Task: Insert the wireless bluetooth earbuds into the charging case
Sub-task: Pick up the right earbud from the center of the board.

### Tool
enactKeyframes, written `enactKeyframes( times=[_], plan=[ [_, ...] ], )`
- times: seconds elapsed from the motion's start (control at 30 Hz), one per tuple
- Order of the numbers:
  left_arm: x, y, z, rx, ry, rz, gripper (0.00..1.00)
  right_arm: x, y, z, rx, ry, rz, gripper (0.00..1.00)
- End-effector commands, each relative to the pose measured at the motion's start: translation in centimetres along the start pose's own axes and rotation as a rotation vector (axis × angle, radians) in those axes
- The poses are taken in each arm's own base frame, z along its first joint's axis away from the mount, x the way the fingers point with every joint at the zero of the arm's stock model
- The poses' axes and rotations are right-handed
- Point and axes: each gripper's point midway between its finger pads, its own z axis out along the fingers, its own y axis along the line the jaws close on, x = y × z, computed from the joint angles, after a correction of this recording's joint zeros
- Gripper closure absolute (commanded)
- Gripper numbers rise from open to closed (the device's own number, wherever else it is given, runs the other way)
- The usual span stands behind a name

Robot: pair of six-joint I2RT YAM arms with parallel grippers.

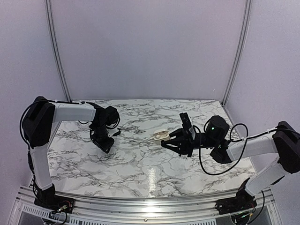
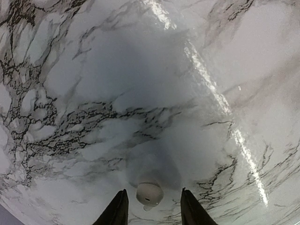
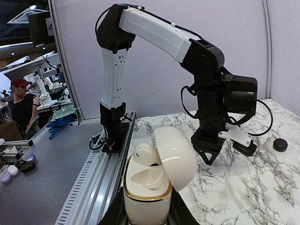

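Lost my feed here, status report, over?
Left gripper open, astride small white earbud on marble table. Right gripper shut on open white egg-shaped charging case, second earbud seated. Small black round object behind left gripper.

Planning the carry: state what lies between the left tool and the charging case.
Only bare marble table between left tool and charging case, in the top view; a small black object sits behind that tool, well off the line.

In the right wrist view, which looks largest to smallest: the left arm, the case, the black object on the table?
1. left arm
2. case, enlarged by its nearness to the camera
3. black object
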Motion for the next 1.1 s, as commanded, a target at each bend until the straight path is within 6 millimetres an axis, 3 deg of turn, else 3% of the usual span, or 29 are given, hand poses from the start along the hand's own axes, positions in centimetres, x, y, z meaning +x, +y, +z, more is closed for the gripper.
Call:
enactKeyframes(
  times=[0.0,0.5,0.73,1.07],
  plan=[
    [0.5,0.3,0.3,0.002,0.044,0.003,0.62,-0.1,-0.3,-0.1,0.004,-0.005,-0.015,1.0],
    [0.5,-0.2,1.1,0.05,0.062,0.003,0.76,-0.2,-0.3,-0.1,0.001,-0.002,-0.017,1.0],
    [-0.7,-0.9,-1.1,0.097,-0.022,0.001,0.82,-0.7,-0.4,-0.3,0.023,-0.016,-0.044,1.0],
    [-3.7,-2.4,-6.1,0.199,-0.249,0.012,0.85,-1.9,-0.9,-0.9,0.102,-0.046,-0.124,1.0]
  ],
)
